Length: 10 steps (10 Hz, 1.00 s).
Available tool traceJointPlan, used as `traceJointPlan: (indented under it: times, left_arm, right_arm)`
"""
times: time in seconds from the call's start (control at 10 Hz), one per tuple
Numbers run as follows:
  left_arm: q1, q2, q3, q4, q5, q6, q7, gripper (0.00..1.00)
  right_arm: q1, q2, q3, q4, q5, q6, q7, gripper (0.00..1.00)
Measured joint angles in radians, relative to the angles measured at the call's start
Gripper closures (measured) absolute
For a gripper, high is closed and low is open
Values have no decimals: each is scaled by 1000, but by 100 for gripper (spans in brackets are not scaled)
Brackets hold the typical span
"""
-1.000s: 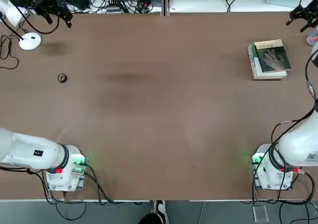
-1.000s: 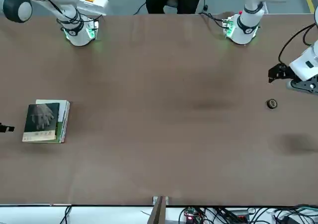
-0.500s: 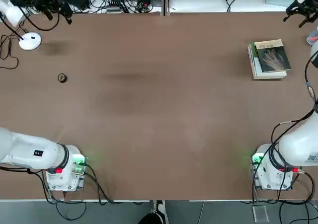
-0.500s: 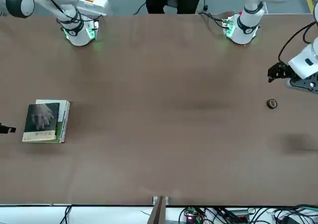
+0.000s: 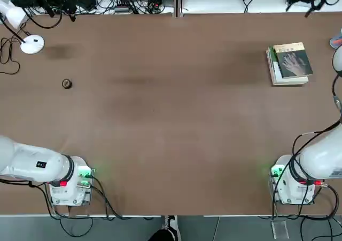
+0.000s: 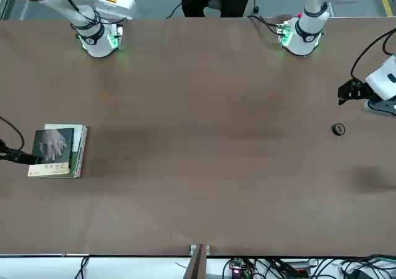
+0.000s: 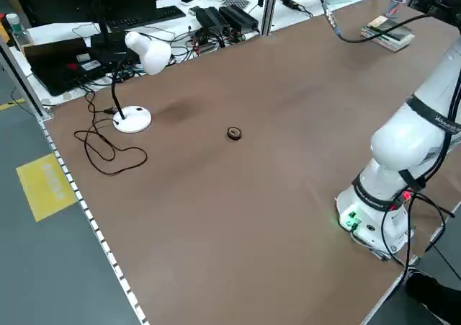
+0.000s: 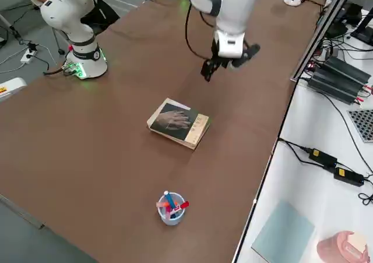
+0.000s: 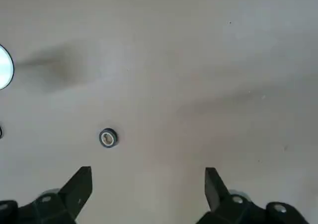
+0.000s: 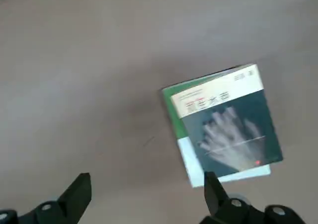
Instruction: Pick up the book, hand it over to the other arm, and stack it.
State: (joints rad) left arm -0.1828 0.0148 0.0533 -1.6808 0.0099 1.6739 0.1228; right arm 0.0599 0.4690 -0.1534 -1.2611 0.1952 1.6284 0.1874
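Observation:
The book, thin and dark grey with a pale hand on its cover, lies flat on a thicker green-and-white book at the table's far right. In the right wrist view the book lies below and off to one side of my open, empty right gripper. From the right side, that gripper hangs in the air beyond the book, apart from it. My left gripper is open and empty, high over the far left of the table.
A small dark ring lies on the left part of the table, near a white desk lamp at the far left corner. A cup of pens stands by the right edge. Cables and power strips line the far edge.
My right gripper has swung leftward along the table's far edge, closer to the book's line. The left gripper has shifted slightly. The books have not moved.

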Motion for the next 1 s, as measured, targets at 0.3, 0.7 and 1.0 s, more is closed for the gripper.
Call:
traceJointPlan:
  times: [0.3,0.7,1.0]
  left_arm:
    - [0,3,1,13,-2,-3,-1,0]
    - [0,3,2,51,-3,-24,-30,0]
    - [-1,2,2,107,-3,-69,-72,0]
  right_arm:
    - [-1,-105,38,-35,-54,-42,3,0]
    - [-3,-226,71,-49,-111,-126,-5,0]
    - [-3,-306,87,-86,-130,-146,-10,0]
